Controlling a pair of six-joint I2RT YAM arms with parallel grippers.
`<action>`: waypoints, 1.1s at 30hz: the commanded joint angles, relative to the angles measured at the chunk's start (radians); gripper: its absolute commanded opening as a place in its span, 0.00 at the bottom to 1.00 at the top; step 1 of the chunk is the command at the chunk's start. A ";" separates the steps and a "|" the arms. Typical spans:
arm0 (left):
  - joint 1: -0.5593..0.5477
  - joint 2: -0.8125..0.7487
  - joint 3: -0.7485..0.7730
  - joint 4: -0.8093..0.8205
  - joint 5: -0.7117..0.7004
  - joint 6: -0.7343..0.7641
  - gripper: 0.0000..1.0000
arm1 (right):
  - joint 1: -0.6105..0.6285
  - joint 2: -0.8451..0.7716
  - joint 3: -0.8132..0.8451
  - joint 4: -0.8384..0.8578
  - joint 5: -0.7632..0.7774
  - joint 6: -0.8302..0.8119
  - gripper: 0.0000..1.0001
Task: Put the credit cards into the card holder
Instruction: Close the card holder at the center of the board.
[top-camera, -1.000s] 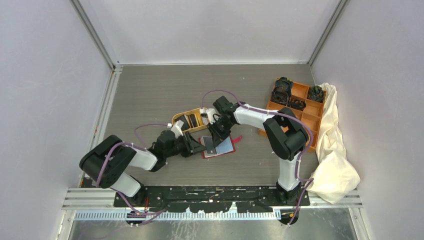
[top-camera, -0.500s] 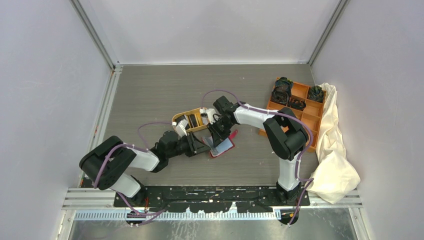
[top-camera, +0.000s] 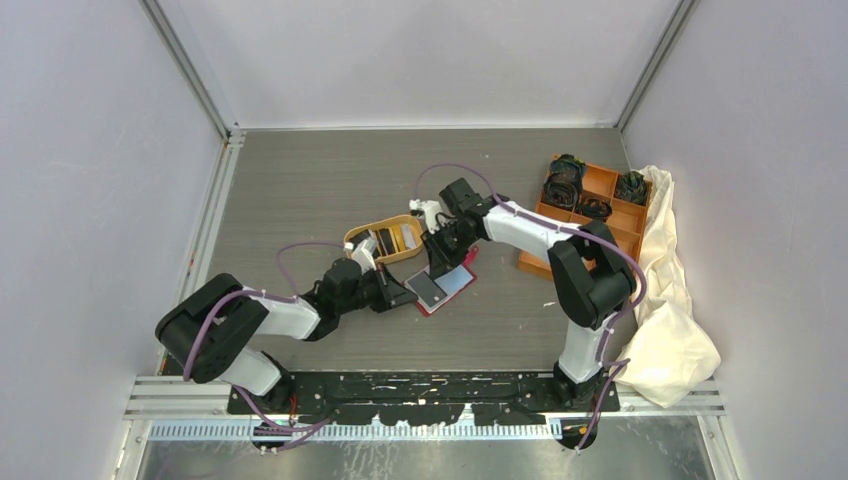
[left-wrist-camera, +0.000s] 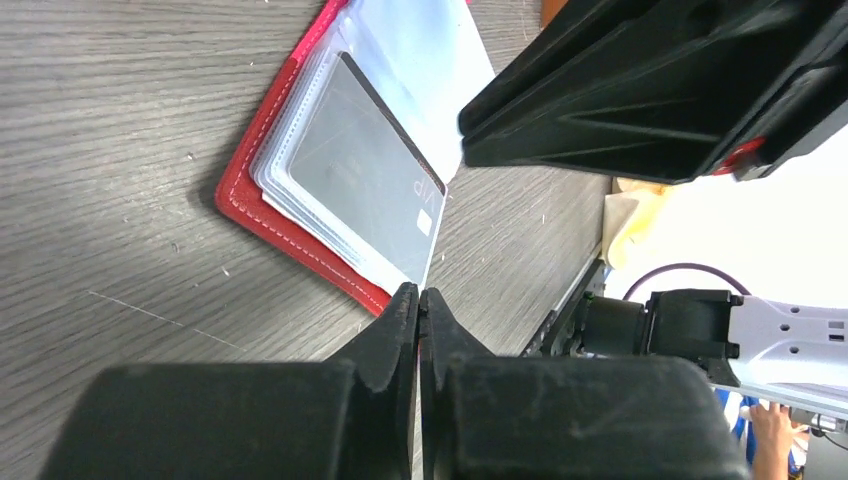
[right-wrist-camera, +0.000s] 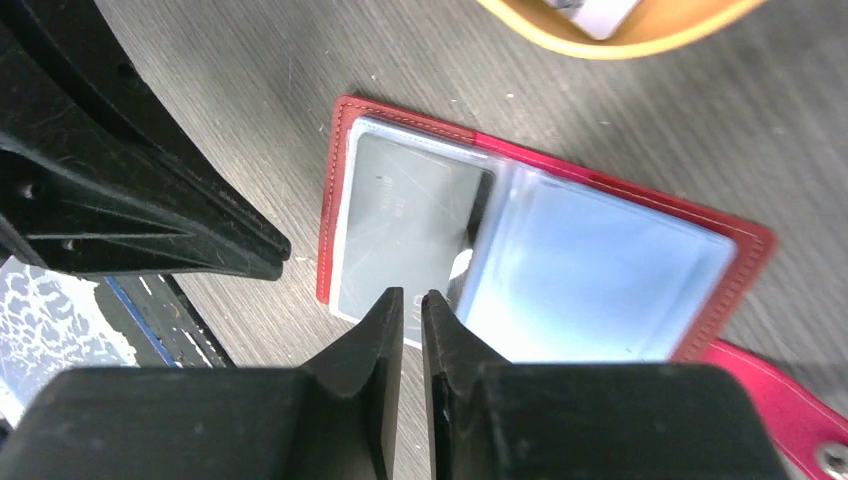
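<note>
While orange tray (right-wrist-camera: 620, 40) flanks card holder (right-wrist-camera: 600, 280), left gripper (left-wrist-camera: 420, 292) pressed together, right gripper (right-wrist-camera: 407, 297) barely parted

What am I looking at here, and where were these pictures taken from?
A robot's left arm and right arm are bolted to a table. One picture looks down from above; the other two come from a camera on each wrist. An open red card holder lies on the table, a dark card in its clear sleeve. Nearby are an orange oval tray, an orange compartment box and a white cloth. The left pincer is shut, the right pincer a slit open; neither visibly holds anything.
</note>
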 joint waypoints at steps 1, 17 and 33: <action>-0.003 -0.013 0.058 -0.004 -0.018 0.053 0.00 | -0.043 -0.093 0.005 0.013 0.007 -0.027 0.19; -0.004 -0.195 0.004 -0.210 -0.100 0.141 0.31 | -0.117 0.013 0.040 -0.075 0.198 -0.115 0.32; -0.003 -0.119 -0.069 -0.091 -0.113 0.032 0.67 | -0.141 0.095 0.081 -0.159 0.084 -0.091 0.35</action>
